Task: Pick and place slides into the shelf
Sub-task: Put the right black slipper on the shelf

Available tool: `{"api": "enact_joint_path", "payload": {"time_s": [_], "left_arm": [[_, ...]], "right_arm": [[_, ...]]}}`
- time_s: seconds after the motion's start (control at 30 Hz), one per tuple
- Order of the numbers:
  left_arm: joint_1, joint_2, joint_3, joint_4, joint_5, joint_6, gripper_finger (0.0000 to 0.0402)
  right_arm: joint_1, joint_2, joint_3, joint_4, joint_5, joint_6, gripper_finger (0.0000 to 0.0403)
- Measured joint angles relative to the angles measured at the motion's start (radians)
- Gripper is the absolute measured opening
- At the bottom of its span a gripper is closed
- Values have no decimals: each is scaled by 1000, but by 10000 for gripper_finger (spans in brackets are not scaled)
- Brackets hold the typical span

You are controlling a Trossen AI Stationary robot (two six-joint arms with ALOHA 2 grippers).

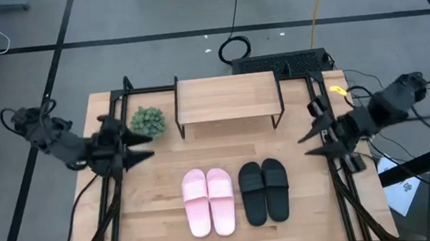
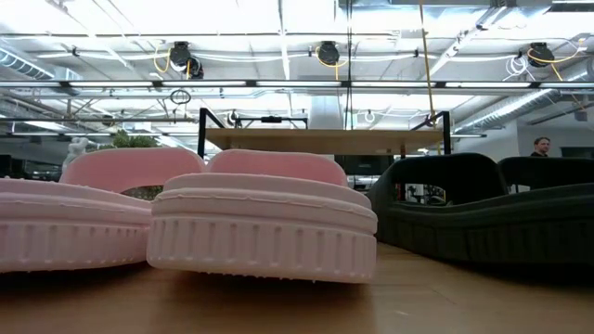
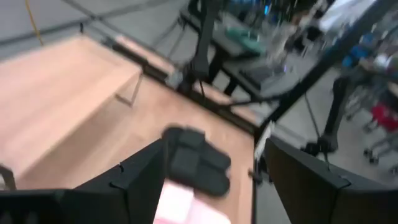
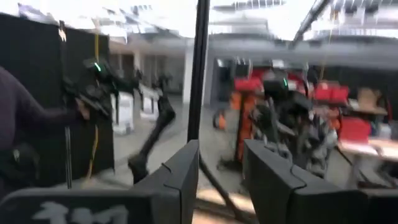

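Counter (image 1: 145, 214): pale wood planks, black metal frame along both side edges

Shelf (image 1: 227, 97) at the far middle of the counter: light plank top on thin black legs; nothing on it or under it

Slides in a row near the front edge, toes toward the shelf. Pink pair (image 1: 208, 201) on the left side, black pair (image 1: 264, 189) on the right, the two pairs just beside each other. Moulded foam look, wide smooth strap, open toe. In the low view the pink pair (image 2: 264, 218) shows a ribbed sole edge; the black pair (image 2: 483, 213) is matte, rounded

Small green bushy plant (image 1: 147, 121) beside the shelf's left end

Left pincer (image 1: 140, 146) at the left counter edge, above the surface, fingers spread wide, nothing between them

Right pincer (image 1: 306, 145) at the right edge, well apart from the slides, fingers partly parted, released

Person (image 2: 540, 147) far back in the room
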Motion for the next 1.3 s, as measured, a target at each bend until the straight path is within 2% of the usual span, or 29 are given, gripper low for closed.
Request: {"api": "enact_joint_path", "payload": {"time_s": [0.13,0.2,0.3,0.43,0.57,0.67,0.8,0.9,1.07,1.3], "left_arm": [[-107,94,91,-97,-58,-106,271],[-153,121,101,-106,-88,-141,271],[-216,158,101,-151,-151,-241,271],[-267,213,101,-215,-212,-386,271],[-273,281,101,-252,-213,-494,271],[-272,328,100,-254,-214,-532,271],[-272,380,100,-255,-214,-584,271],[-272,411,100,-255,-211,-618,271],[-274,450,100,-256,-198,-637,271],[-276,470,100,-268,-199,-645,271]], "right_arm": [[155,71,66,-183,326,84,114],[223,100,68,-223,453,146,114],[316,149,70,-277,588,265,114],[395,226,70,-330,688,446,114],[418,306,70,-368,686,647,114],[426,356,70,-463,664,809,114],[429,399,70,-647,563,1083,114],[428,431,57,-769,473,1226,114],[427,443,-14,-840,311,1396,114],[427,439,-138,-804,186,1468,114]]}}
